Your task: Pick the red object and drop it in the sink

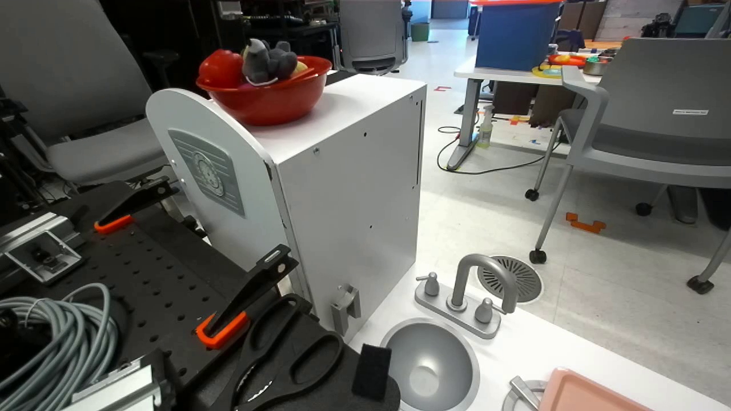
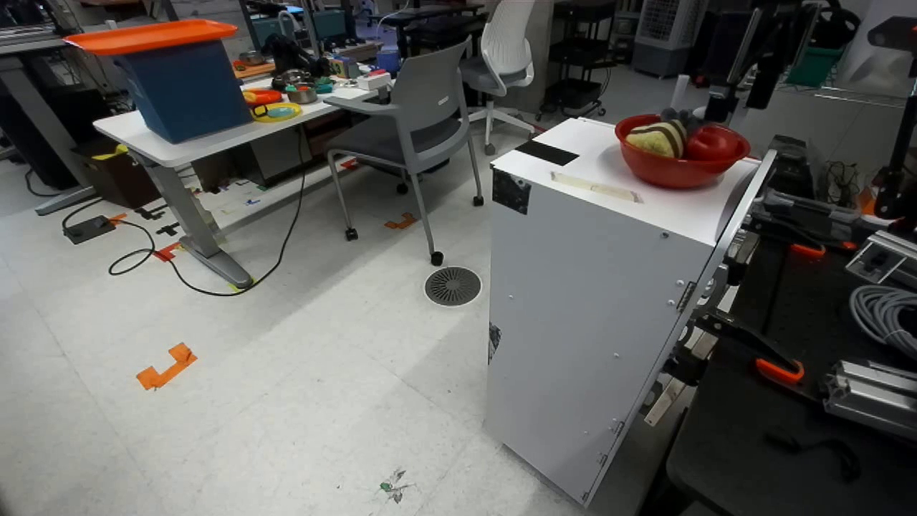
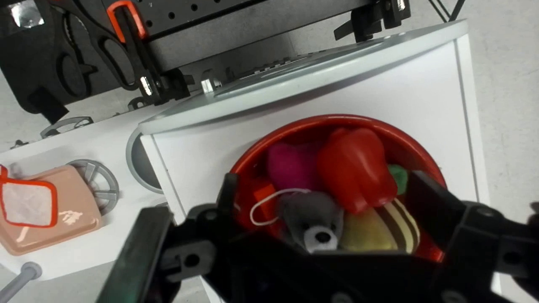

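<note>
- The white cabinet [image 1: 354, 188] is my tallest piece. Its flat top works as a shelf, which I suppose is why the bowl went there: reachable from above.
- The black perforated table [image 1: 165, 279] stands just beside the cabinet's curved front panel, likely meant for tools and fixings.
- The white counter [image 1: 542, 345] sits at the cabinet's side, lower than the top, so I expect a sideways carry, then a drop.
- The red bowl [image 1: 271, 108] sits upright near the curved panel in both exterior views. Its wall probably keeps the soft toys corralled, and may crowd me as I descend.
- My gripper [image 3: 325, 187] points at the bowl with jaws spread wide and nothing between them, presumably to straddle the target. How high it is, I can't tell.
- The sink [image 1: 431, 354] is a round basin set into the counter, faucet [image 1: 478, 262] just beside it.
- Orange-handled clamps [image 1: 224, 330] sit at the table's edge, I'd guess to stop things shifting.
- The red pepper [image 3: 356, 168] is in the bowl, rising above the rim, against a striped plush [image 3: 389, 227]. I'd shift towards it to avoid snagging the grey plush [image 3: 311, 214].
</note>
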